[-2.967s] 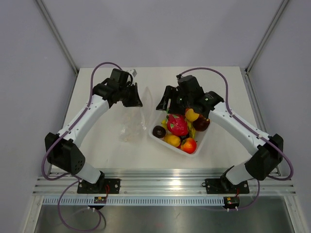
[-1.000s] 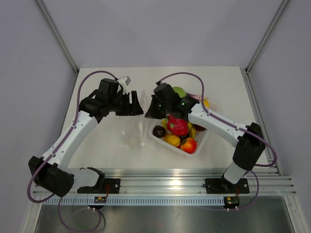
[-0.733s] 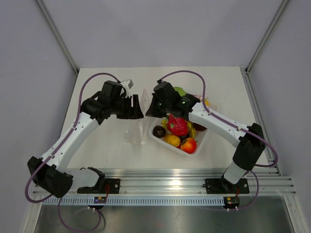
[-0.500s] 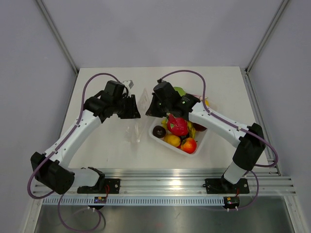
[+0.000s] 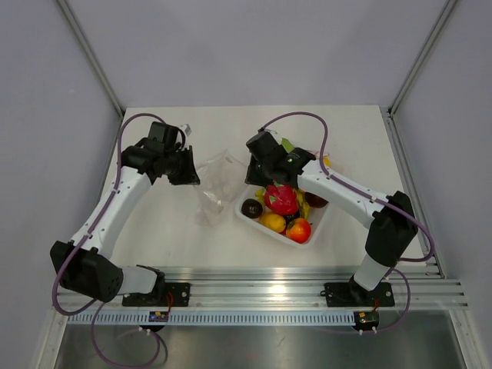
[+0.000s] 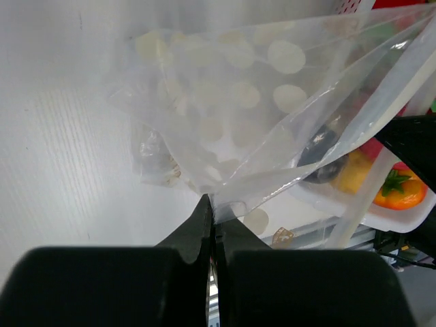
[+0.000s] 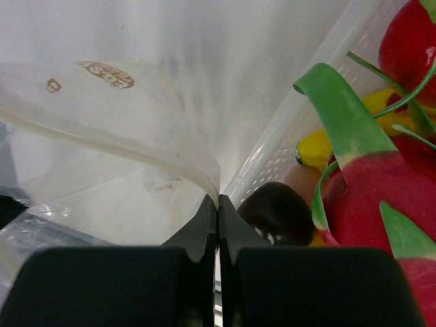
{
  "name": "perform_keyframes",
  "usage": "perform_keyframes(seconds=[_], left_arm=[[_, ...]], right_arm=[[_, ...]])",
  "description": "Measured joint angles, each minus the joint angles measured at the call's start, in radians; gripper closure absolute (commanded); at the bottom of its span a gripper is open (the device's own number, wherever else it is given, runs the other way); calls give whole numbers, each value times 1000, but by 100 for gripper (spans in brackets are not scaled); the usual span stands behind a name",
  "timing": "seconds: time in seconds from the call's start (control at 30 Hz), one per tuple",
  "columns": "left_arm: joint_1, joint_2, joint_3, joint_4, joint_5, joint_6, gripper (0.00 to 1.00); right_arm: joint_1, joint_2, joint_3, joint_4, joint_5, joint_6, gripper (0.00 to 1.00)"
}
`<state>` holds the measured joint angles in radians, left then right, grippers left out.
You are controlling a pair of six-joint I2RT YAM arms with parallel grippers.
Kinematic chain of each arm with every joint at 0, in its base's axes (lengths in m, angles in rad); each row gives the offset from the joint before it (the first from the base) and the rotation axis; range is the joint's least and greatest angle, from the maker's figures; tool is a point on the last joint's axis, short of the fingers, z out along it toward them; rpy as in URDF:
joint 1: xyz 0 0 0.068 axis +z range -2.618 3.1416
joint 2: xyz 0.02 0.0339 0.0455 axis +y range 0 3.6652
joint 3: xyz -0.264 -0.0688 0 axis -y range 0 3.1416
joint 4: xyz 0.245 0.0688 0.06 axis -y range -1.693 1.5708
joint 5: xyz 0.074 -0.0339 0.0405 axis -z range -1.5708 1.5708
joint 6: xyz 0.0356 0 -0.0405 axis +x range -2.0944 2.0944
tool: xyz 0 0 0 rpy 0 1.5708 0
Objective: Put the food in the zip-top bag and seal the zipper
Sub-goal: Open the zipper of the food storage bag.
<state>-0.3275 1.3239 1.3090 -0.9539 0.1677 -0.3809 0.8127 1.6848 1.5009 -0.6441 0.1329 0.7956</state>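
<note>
The see-through zip-top bag (image 5: 217,179) hangs stretched between my two grippers, lifted off the table, with its lower part sagging to the tabletop. My left gripper (image 5: 191,175) is shut on the bag's left edge (image 6: 231,194). On the opposite edge, beside the tray, my right gripper (image 5: 247,178) is shut too. The zipper (image 7: 116,139) curves as a pale strip toward the right jaws. The food lies in the white tray (image 5: 314,237): a pink dragon fruit (image 5: 280,198), a dark purple fruit (image 5: 251,207), an orange-yellow piece (image 5: 272,222) and a red-orange one (image 5: 298,229).
The tray's perforated wall (image 7: 306,129) stands right beside the right jaws. A green piece (image 5: 286,144) and a yellow piece (image 5: 327,162) show behind the right arm. Metal rails (image 5: 261,294) run along the near table edge.
My left gripper has shut on the bag's edge and drawn back to the left, spreading the bag out. The right gripper has shut on the bag near the tray.
</note>
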Motion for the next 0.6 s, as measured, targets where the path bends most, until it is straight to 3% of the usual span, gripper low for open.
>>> perform_keyframes(seconds=[0.33,0.37,0.43,0.47,0.6], left_arm=[[79,-15,15,27,154,-11,100],[72,-14,14,33,157,-14,100],[55,-12,14,37,142,-19,100],[41,-8,14,36,129,-20,100],[-18,24,16,33,75,-20,100]], right_arm=[[-1,39,0,0,7,-27,97],[-1,39,0,1,7,-29,83],[-1,39,0,2,8,-34,70],[-1,39,0,3,8,-40,58],[-1,23,-8,11,10,-59,43]])
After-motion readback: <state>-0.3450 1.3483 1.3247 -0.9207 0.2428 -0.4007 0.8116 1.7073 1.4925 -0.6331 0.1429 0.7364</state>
